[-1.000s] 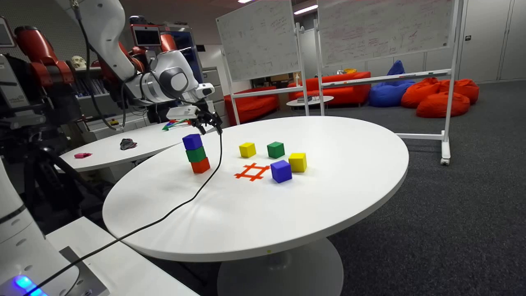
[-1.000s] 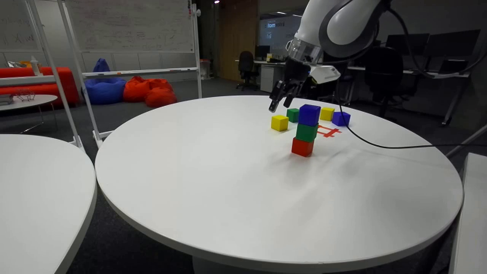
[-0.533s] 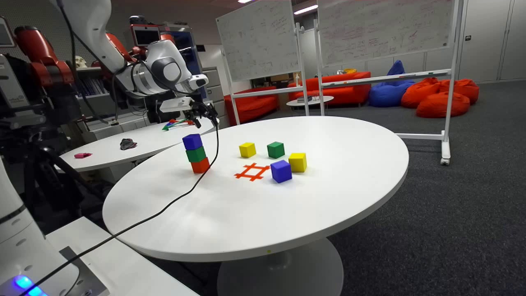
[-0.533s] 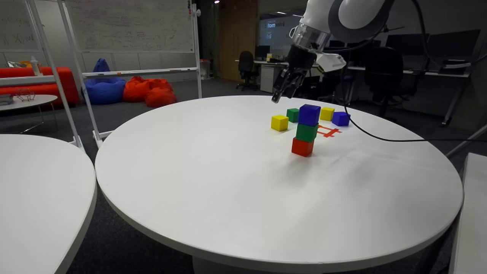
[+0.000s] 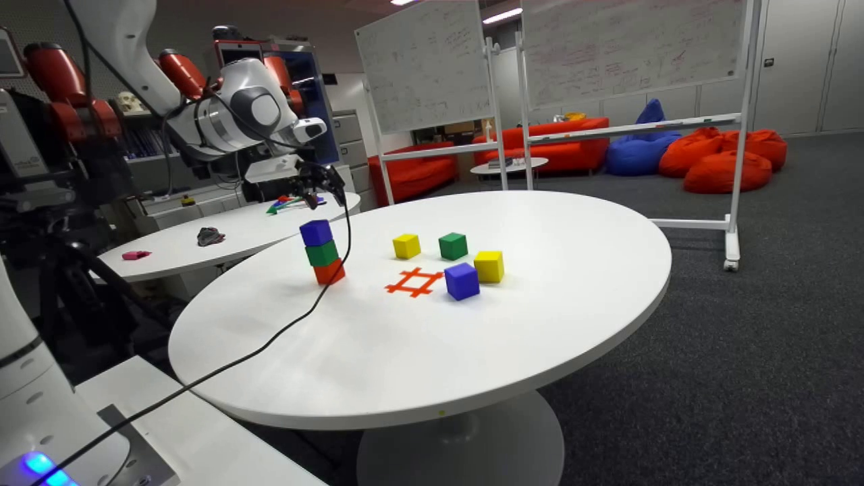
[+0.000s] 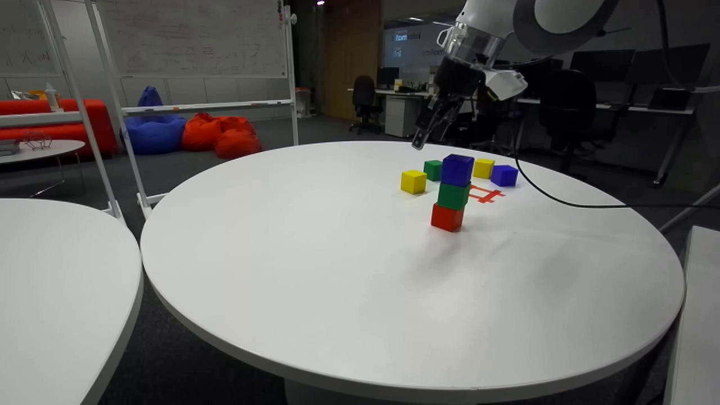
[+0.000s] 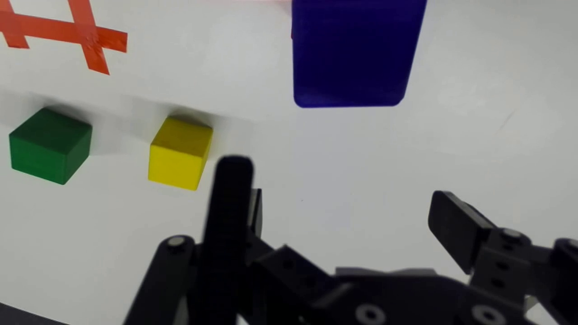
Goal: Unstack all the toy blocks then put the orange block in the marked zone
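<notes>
Gripper (image 7: 347,205) comes first in the wrist view, released, jaws spread wide with bare round white table (image 7: 338,149) between them. In both exterior views it hangs above the table, near a stack of three cubes (image 6: 453,194) and apart from it. Past the jaws in the wrist view is the stack's top, a blue-purple cube (image 7: 356,54); it sits on a green cube (image 6: 453,197), and that on the orange block (image 6: 448,217), which rests on the table near the marked zone (image 5: 414,283) but outside it. Next comes a loose yellow cube (image 7: 179,153), with a loose green cube (image 7: 50,146) apart from it. On the zone's far side from the stack, a second blue-purple cube (image 5: 462,281) stands just beside a second yellow cube (image 5: 489,266); whether they touch I cannot tell. Beyond the table, in an exterior view, come two whiteboards (image 5: 425,67) with writing on them, then a red sofa (image 5: 574,155), a blue beanbag (image 5: 634,156) and several red beanbags (image 5: 709,175), and grey cupboard doors (image 5: 800,67) at the back.
</notes>
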Robot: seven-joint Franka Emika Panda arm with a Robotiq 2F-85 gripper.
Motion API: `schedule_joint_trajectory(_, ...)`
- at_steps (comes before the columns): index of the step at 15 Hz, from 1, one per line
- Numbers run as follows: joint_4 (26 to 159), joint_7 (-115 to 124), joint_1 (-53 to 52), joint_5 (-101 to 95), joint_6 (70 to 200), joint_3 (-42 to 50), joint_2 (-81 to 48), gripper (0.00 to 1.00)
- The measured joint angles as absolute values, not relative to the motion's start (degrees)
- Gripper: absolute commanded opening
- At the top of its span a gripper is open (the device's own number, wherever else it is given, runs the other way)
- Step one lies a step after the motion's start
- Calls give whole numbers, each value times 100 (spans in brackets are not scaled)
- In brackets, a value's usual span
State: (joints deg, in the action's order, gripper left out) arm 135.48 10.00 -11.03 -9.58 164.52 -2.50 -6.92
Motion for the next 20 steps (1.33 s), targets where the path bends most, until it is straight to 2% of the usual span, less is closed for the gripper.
schedule_joint_trajectory(9, 13566, 1085, -1103, -1032, 16464, -229, -690, 100)
schedule_joint_trajectory(20, 13893, 2286, -1111, -1981, 16729, -33, -688, 100)
